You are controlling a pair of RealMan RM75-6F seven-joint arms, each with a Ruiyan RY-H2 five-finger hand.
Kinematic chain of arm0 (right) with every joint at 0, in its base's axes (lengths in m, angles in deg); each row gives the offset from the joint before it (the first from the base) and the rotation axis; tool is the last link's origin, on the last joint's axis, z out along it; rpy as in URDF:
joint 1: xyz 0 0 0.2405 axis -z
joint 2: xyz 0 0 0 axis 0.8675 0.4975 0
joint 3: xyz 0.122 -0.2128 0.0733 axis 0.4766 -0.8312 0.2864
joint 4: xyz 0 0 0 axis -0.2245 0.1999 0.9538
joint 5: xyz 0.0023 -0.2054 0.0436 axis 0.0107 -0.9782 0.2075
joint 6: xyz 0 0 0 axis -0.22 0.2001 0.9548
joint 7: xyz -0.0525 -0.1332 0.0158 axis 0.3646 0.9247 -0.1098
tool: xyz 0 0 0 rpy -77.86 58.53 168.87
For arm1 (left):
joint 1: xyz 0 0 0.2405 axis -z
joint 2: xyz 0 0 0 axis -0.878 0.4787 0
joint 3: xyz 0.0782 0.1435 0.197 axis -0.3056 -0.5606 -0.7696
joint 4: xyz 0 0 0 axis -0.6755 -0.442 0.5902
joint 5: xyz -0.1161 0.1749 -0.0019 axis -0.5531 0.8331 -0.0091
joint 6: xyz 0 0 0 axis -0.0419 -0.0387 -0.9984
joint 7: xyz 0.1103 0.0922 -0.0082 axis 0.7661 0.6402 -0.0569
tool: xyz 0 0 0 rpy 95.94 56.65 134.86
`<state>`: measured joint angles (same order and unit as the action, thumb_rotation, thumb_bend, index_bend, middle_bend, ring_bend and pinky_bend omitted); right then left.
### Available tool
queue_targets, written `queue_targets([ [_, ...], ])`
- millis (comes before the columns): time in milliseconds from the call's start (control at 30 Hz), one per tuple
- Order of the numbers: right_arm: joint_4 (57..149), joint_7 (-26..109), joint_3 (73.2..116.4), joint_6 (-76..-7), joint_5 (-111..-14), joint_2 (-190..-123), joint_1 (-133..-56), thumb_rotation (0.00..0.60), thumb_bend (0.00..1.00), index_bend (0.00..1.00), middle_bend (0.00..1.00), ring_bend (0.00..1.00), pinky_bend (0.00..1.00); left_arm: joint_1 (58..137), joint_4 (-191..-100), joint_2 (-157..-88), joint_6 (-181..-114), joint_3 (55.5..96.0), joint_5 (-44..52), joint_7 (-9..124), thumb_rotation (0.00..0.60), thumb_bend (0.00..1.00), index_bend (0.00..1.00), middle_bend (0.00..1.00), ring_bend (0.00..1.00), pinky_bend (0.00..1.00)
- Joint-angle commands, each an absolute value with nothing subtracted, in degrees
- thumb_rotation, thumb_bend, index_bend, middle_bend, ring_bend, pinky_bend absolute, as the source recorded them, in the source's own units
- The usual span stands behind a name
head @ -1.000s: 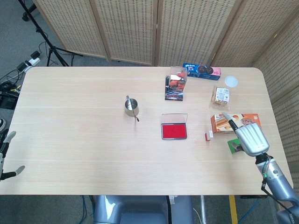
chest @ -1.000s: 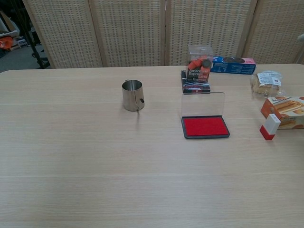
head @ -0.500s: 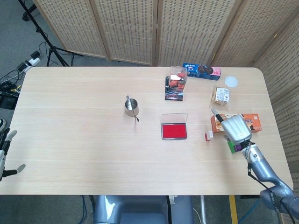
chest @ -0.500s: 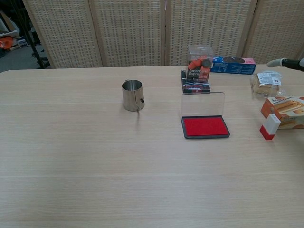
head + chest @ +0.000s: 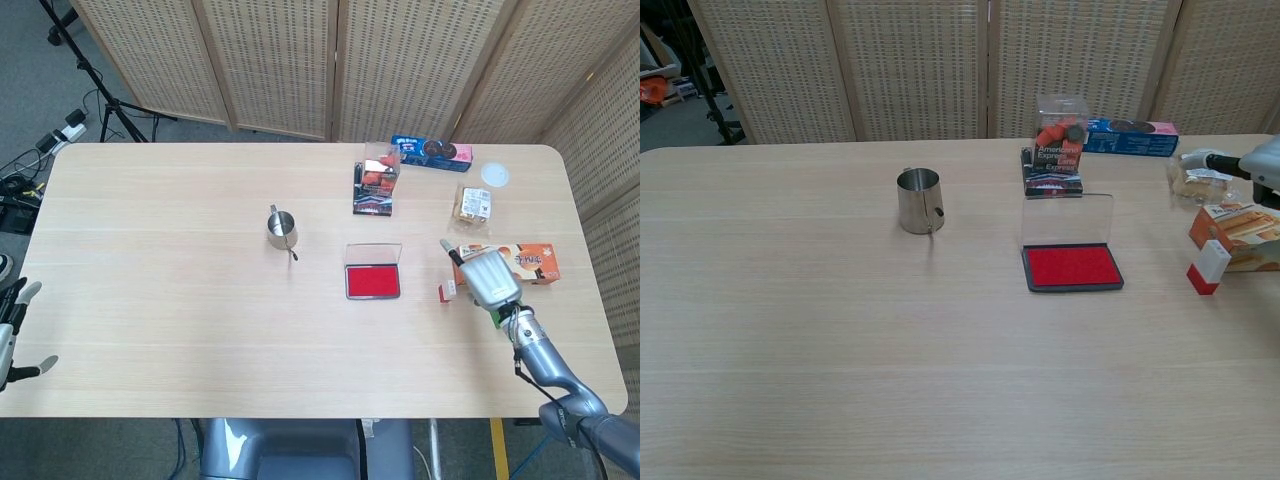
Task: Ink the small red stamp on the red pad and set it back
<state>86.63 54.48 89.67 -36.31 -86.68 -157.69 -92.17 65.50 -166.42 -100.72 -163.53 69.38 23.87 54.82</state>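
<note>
The small red stamp [image 5: 445, 291] [image 5: 1208, 267], white on top and red at its base, stands upright on the table right of the red ink pad [image 5: 373, 282] [image 5: 1073, 267], whose clear lid stands up. My right hand [image 5: 483, 275] [image 5: 1252, 166] hovers just right of and above the stamp, fingers spread and holding nothing. It does not touch the stamp. My left hand [image 5: 14, 335] hangs off the table's front-left edge, fingers apart and empty; the chest view does not show it.
An orange snack box [image 5: 528, 262] [image 5: 1243, 231] lies just behind the stamp, and a green item [image 5: 497, 314] lies under my right hand. A steel cup [image 5: 282, 229], a clear box of orange pieces [image 5: 380, 172], a blue cookie pack [image 5: 432, 152] and a bagged snack [image 5: 472, 204] stand farther back.
My right hand has moved down and a little left toward the stamp, and is now over the green item, beside the orange box. The stamp and pad have not moved.
</note>
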Motion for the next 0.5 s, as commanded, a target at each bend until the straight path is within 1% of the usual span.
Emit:
queue_targets([
  [33,85.89,54.21,89.49,-35.92,-86.17,-158.43,-92.35,0.6,0.0,0.0,0.95,1.0,1.0,65.53,-166.4,-100.76,-163.48,69.36,23.84,54.88,0.6,0.0,0.0,0.0,0.0,0.0],
  [500,84.54,54.08,89.99,-34.15,-84.01,-160.88,-93.7,0.6,0.0,0.0,0.95,1.0,1.0,65.61,-166.37,-100.89,-163.46,69.23,23.89,54.9,0.6,0.0,0.0,0.0,0.0,0.0],
])
